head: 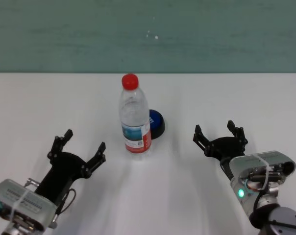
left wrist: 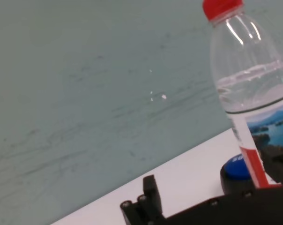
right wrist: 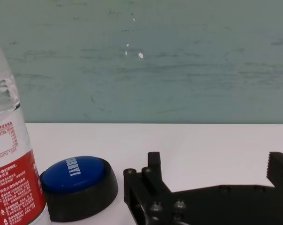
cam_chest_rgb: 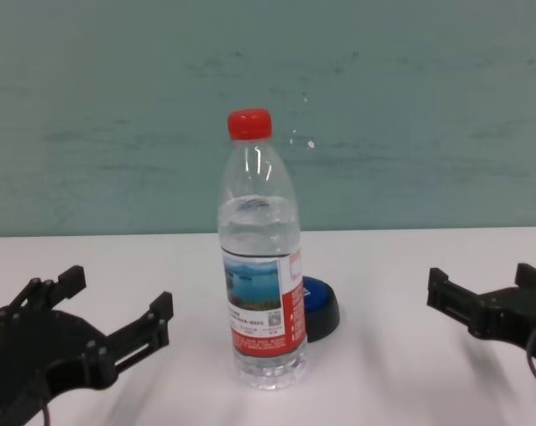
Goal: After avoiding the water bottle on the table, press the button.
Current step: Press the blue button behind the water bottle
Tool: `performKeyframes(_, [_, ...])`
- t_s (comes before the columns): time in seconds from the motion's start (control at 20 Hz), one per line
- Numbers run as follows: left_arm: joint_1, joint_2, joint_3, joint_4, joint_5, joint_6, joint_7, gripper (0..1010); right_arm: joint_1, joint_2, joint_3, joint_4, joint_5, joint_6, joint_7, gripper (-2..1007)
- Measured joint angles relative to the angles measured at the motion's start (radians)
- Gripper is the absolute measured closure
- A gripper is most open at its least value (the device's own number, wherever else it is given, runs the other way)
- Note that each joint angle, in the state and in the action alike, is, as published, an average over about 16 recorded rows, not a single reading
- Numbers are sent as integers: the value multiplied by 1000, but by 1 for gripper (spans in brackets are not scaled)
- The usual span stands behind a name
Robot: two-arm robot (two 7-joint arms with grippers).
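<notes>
The water bottle [head: 135, 117], clear with a red cap and a blue-and-red label, stands upright in the middle of the white table [head: 40, 107]. Just behind it and to its right sits the blue-topped button [head: 156, 122] on a black base, partly hidden by the bottle in the chest view [cam_chest_rgb: 321, 306]. My left gripper [head: 77, 147] is open, near and to the left of the bottle. My right gripper [head: 219, 132] is open too, to the right of the button and apart from it. The right wrist view shows the button [right wrist: 78, 180] beside the bottle [right wrist: 12, 183].
A teal wall [head: 148, 34] rises behind the table's far edge. Bare white tabletop lies to the left and right of the bottle and between the two grippers.
</notes>
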Motion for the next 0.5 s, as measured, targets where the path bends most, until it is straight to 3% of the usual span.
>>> performKeyframes(0.5, [7,7,-3,-2,-2,19,-4,10,0,0,0,0,0,0,0,1])
